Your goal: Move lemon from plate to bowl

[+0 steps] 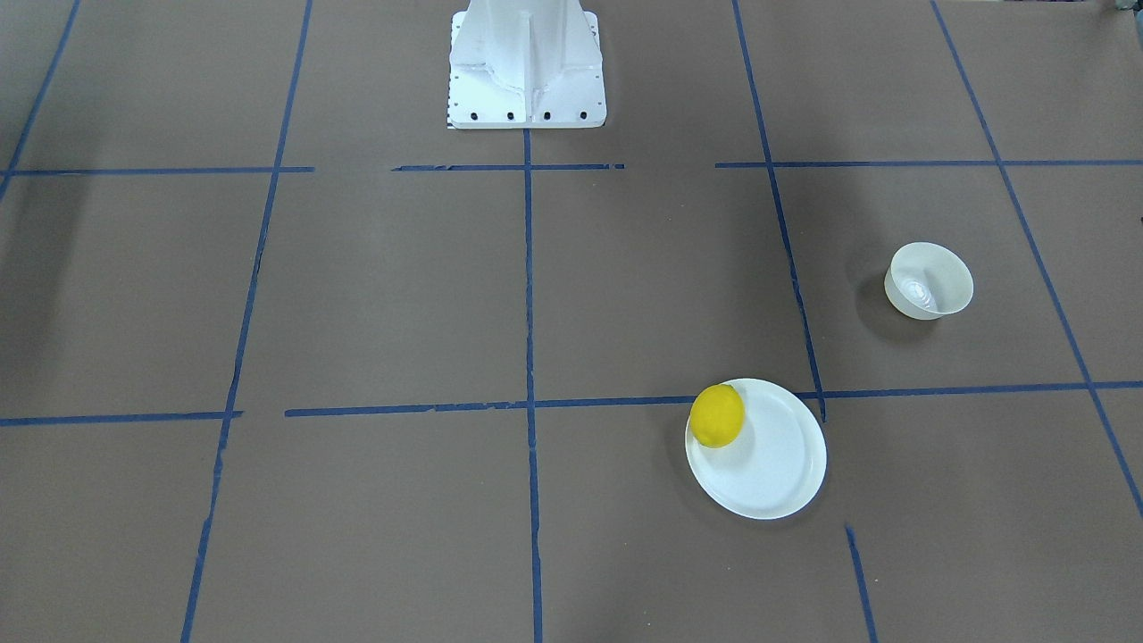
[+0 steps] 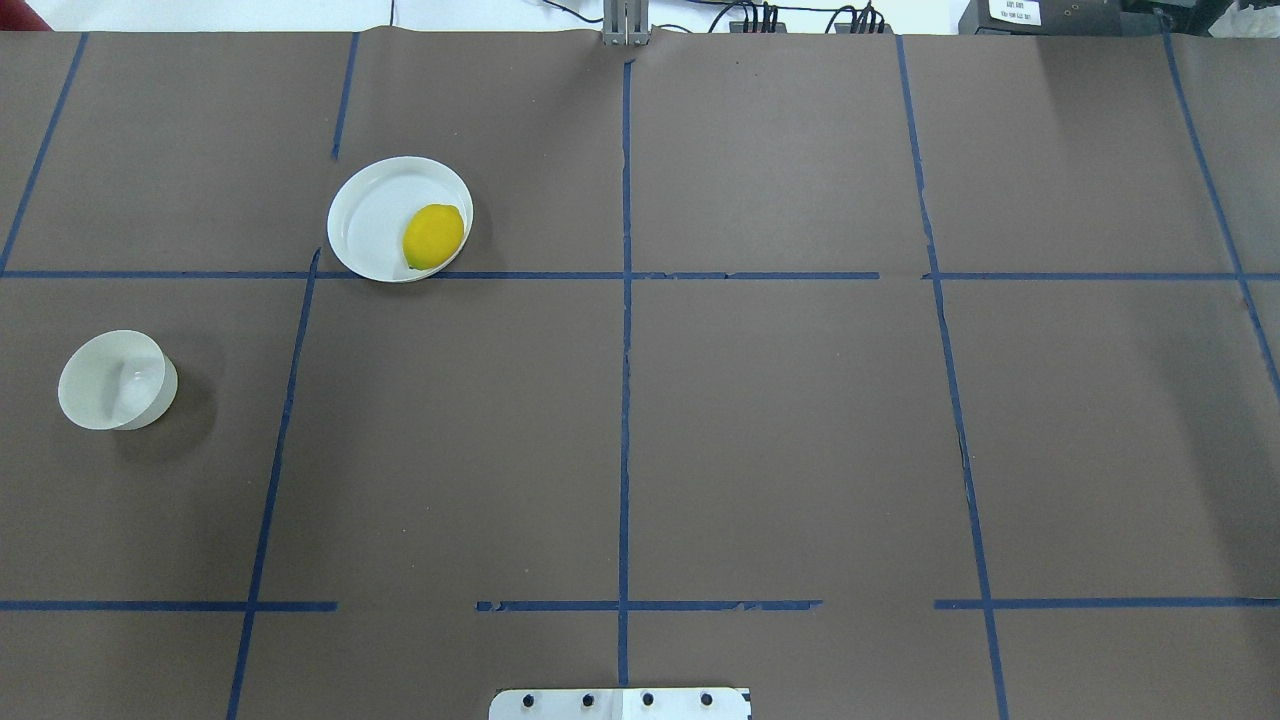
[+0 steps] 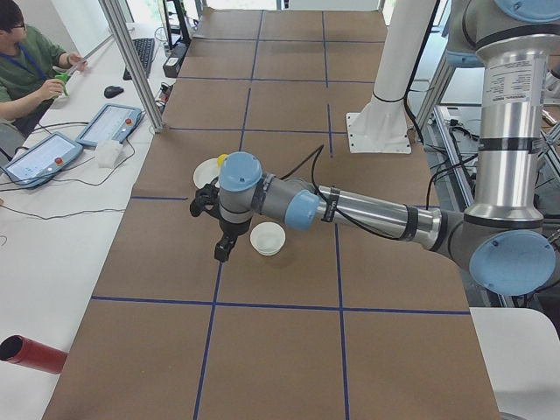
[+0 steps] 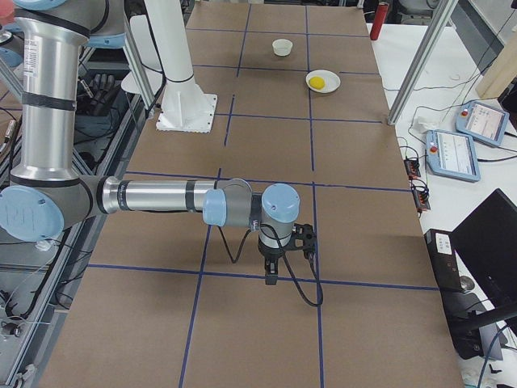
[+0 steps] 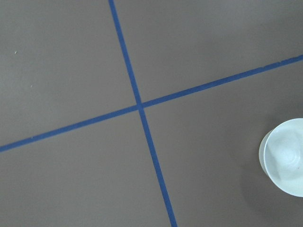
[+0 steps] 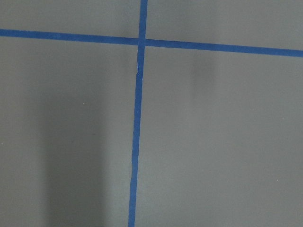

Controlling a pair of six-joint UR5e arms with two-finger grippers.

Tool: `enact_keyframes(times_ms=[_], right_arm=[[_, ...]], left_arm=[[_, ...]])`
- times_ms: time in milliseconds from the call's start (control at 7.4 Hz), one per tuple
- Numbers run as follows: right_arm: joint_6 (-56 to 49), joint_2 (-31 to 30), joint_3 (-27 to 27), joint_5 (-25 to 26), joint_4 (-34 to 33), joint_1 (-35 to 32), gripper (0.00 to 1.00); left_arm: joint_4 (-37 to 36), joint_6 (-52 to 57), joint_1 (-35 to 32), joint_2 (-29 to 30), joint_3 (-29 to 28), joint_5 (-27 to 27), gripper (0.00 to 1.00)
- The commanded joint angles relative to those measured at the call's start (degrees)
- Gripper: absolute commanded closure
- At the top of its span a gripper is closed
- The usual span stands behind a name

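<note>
The yellow lemon (image 1: 717, 415) (image 2: 433, 236) lies on the white plate (image 1: 777, 469) (image 2: 372, 215), at its rim. The small cream-white bowl (image 1: 929, 280) (image 2: 115, 380) stands empty, apart from the plate, on the robot's left side. It also shows at the right edge of the left wrist view (image 5: 284, 158). My left gripper (image 3: 225, 249) hangs above the table beside the bowl (image 3: 268, 238); it shows only in the side view, so I cannot tell if it is open or shut. My right gripper (image 4: 271, 275) hangs over the table's far right part, state also not tellable.
Blue tape lines divide the brown table into squares. The white robot base (image 1: 527, 80) stands at the table's middle edge. Tablets (image 3: 109, 125), cables and an operator (image 3: 26, 61) are beside the table. A red cylinder (image 3: 31, 354) lies off the table's near corner.
</note>
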State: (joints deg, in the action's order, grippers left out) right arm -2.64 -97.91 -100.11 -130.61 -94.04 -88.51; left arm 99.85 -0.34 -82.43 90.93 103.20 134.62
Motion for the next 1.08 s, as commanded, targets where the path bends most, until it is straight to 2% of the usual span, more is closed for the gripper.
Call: enact_keyframes(times_ms=[0, 135, 270, 676, 811, 946], right_arm=[[0.0, 0.0, 0.0, 0.0, 0.0, 0.0, 0.0], [0.0, 0.0, 0.0, 0.0, 0.0, 0.0, 0.0], [0.0, 0.0, 0.0, 0.0, 0.0, 0.0, 0.0], [0.0, 0.0, 0.0, 0.0, 0.0, 0.0, 0.0], [0.0, 0.1, 0.0, 0.0, 0.0, 0.0, 0.0], [0.0, 0.0, 0.0, 0.0, 0.0, 0.0, 0.0]], left_arm=[[-0.1, -7.5, 8.4, 10.4, -1.2, -0.1, 0.0], [-0.2, -12.5, 13.2, 14.1, -2.3, -2.9, 0.0], [-0.1, -19.3, 19.2, 18.9, -5.3, -9.0, 0.0], [0.7, -30.2, 26.2, 33.8, -19.2, -10.4, 0.0], [0.8, -31.9, 27.5, 35.7, -21.4, -11.2, 0.01], [3.1, -34.2, 29.5, 35.8, -21.9, -14.5, 0.01]])
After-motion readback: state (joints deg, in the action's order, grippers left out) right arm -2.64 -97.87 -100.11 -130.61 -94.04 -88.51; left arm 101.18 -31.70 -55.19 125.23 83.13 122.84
